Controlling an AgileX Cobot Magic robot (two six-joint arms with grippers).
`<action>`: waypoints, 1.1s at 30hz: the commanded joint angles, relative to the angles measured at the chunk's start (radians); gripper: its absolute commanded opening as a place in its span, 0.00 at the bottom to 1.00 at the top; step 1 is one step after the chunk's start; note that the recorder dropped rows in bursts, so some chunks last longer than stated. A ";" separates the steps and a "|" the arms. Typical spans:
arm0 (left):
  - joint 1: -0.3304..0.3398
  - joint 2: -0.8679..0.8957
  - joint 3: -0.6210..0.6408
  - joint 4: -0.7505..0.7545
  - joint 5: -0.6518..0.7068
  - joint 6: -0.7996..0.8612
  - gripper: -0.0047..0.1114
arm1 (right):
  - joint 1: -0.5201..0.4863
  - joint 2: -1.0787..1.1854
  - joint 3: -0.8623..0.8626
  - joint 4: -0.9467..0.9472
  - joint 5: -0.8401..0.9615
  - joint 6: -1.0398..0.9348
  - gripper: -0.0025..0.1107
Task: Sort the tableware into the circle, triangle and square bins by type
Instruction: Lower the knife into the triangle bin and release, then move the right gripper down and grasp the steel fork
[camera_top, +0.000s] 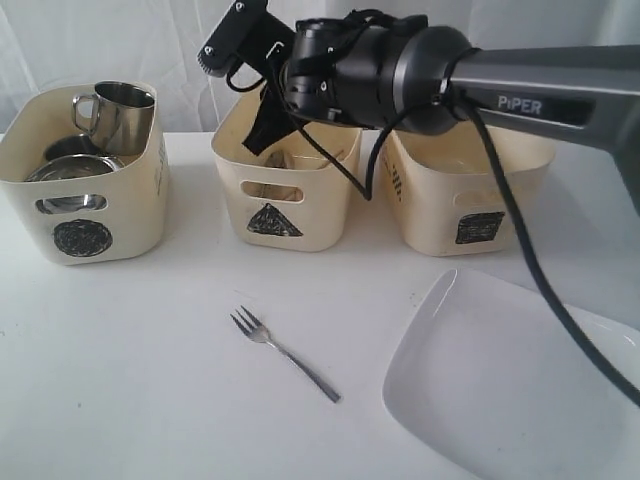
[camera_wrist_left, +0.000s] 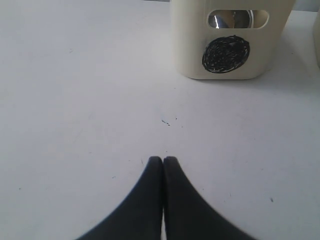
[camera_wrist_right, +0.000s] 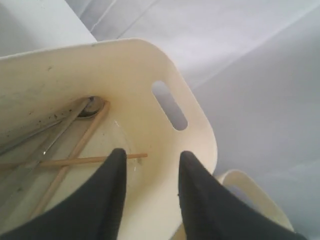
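My right gripper (camera_wrist_right: 152, 152) hangs inside the mouth of the triangle bin (camera_top: 285, 190), at the upper middle of the exterior view. Its jaws stand well apart with nothing between them. Below them, on the bin floor, lie two wooden chopsticks (camera_wrist_right: 90, 160) crossed over each other, with steel cutlery (camera_wrist_right: 47, 137) beside them. My left gripper (camera_wrist_left: 162, 159) is pressed fully shut, holds nothing, and sits low over bare table in front of the circle bin (camera_wrist_left: 230, 30).

I read this as the end of a drop, so the job now is a clean exit. I should rise straight up until my fingers clear the rim, and only then swing away, because a sideways pull could catch the wall and drag the bin. The fork (camera_top: 285, 355) lies flat at the lower middle of the exterior view. It probably comes next, and a thin handle like that calls for a low pinch across the shaft.

Some things I cannot see. My own arm covers most of the square bin (camera_top: 450, 190), so its contents are unknown. I cannot tell spoon from knife in the triangle bin. The plate (camera_top: 500, 380) is cut off at the lower right edge, and under the mug (camera_top: 120, 110) in the circle bin I make out only steel shapes.
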 joint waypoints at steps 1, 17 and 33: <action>0.000 -0.004 0.003 -0.006 -0.004 -0.002 0.04 | 0.042 -0.081 0.001 0.213 0.200 -0.002 0.32; 0.000 -0.004 0.003 -0.006 -0.004 -0.002 0.04 | 0.053 0.000 0.031 1.186 0.625 -0.857 0.45; 0.000 -0.004 0.003 -0.006 -0.004 -0.002 0.04 | 0.053 0.197 0.031 1.183 0.594 -0.852 0.58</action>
